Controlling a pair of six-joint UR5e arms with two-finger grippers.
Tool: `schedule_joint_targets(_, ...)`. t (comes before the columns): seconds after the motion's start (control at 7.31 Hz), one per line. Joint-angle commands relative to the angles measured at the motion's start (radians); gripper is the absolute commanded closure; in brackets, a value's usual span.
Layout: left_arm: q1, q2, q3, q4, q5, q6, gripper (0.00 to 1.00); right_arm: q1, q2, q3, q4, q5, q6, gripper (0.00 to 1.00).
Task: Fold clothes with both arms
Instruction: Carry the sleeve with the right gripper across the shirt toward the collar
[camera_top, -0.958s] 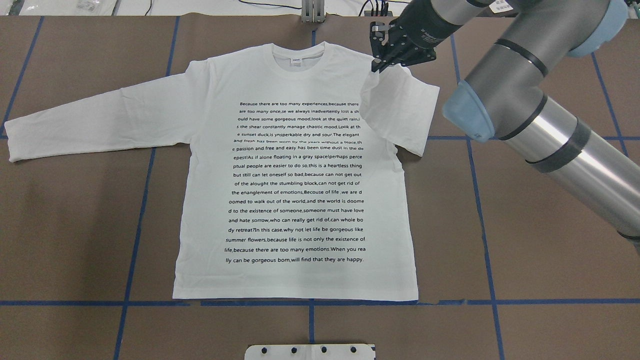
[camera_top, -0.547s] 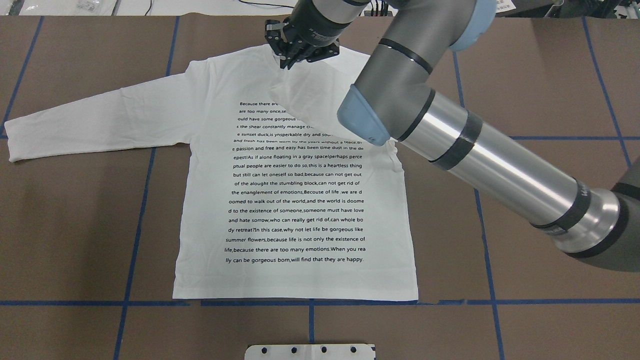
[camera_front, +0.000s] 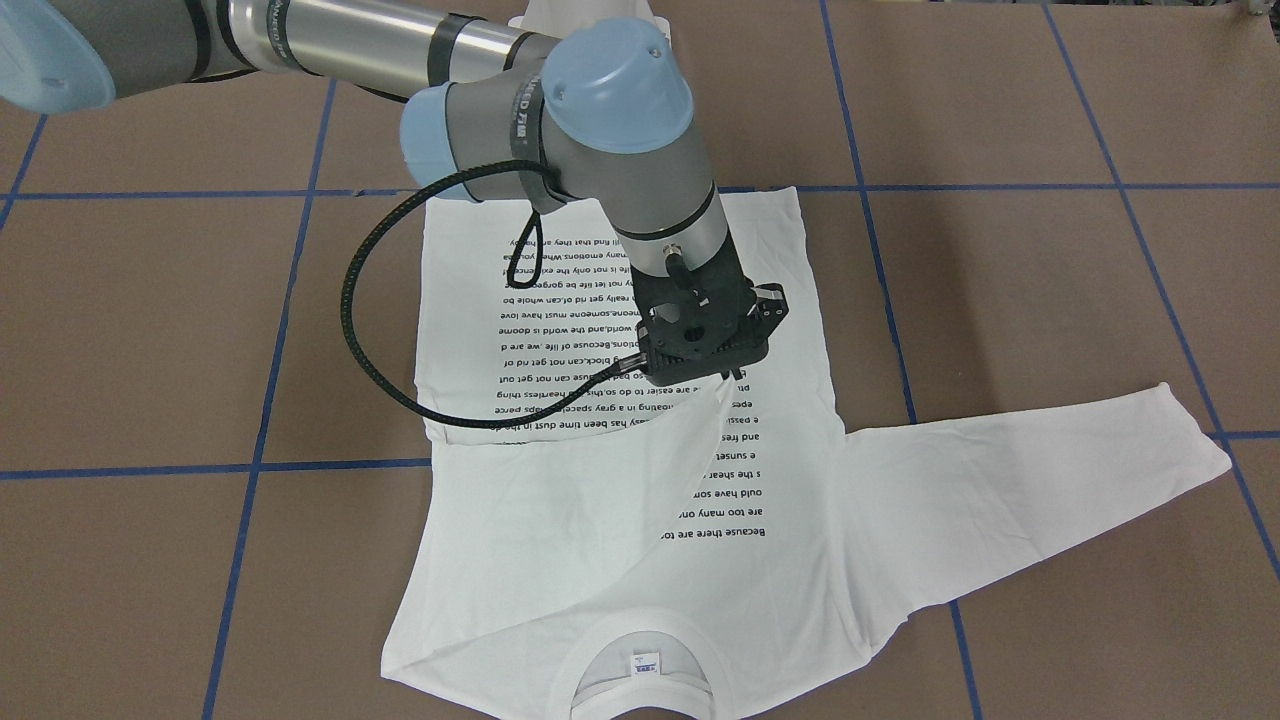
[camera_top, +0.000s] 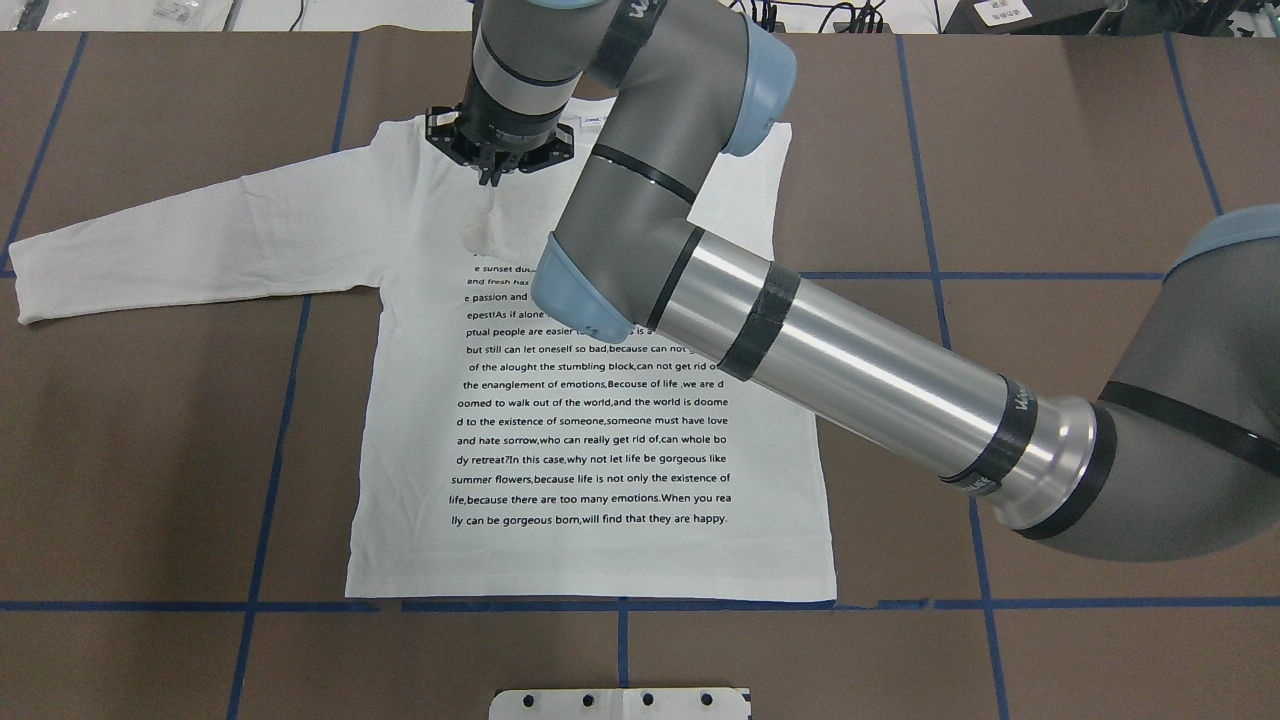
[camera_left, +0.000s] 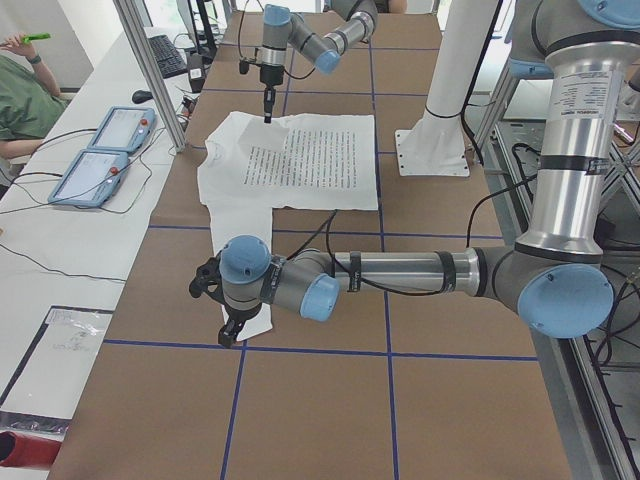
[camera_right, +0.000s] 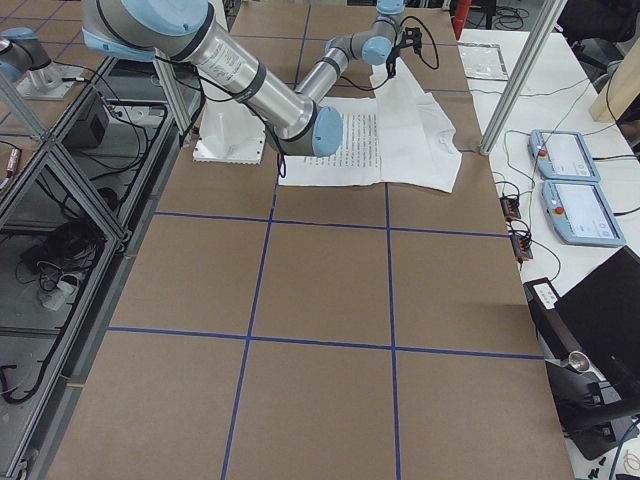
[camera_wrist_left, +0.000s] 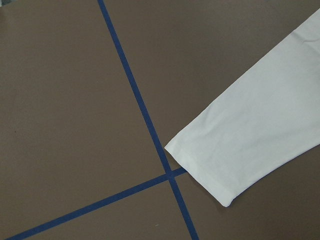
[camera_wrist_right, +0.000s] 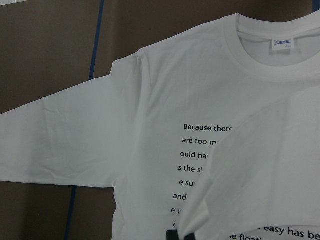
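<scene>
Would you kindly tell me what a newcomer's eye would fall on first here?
The big right arm reaches across the brown table, the right tool pinching one sleeve of the white T-shirt up over its printed text. The other sleeve lies stretched out flat, with the left tool hanging over its cuff.

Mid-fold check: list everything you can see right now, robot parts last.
T-shirt: one, white with black text, flat on table, one sleeve pulled across the chest.
Table: one, brown cover, blue tape grid.
Pedestal base: one, white, robot's side.
Teach pendants: two, grey, on side bench.
Person: one, green top, beside bench.
Right gripper: black, pinching that sleeve.
Left gripper: black, above the other cuff; wide open.
</scene>
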Motion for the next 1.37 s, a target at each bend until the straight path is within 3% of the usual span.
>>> schedule_joint_targets(0.0,0.0,-0.001,0.0,0.0,0.002,0.0,0.0,-0.046,0.069,-0.188,0.076,-0.064,-0.007,1.0)
schedule_joint_targets(0.14,0.0,-0.001,0.0,0.0,0.002,0.0,0.0,-0.086,0.092,-0.332,0.242,-0.17,-0.004,1.0)
schedule_joint_targets(0.27,0.0,-0.002,0.002,0.0,0.003,0.0,0.0,-0.107,0.133,-0.407,0.307,-0.221,-0.004,1.0)
schedule_joint_targets(0.41,0.0,-0.006,0.005,0.0,0.005,0.0,0.0,-0.129,0.15,-0.41,0.355,-0.292,-0.004,0.46)
schedule_joint_targets(0.55,0.0,-0.01,0.005,0.0,0.005,0.0,0.0,-0.155,0.152,-0.411,0.421,-0.365,-0.002,0.01)
schedule_joint_targets(1.09,0.004,-0.018,0.022,-0.003,0.006,-0.082,0.0,-0.149,0.149,-0.396,0.388,-0.359,0.017,0.01)
schedule_joint_targets(1.23,0.01,-0.016,0.022,-0.003,0.009,-0.104,0.0,-0.126,0.118,-0.281,0.212,-0.31,0.021,0.01)
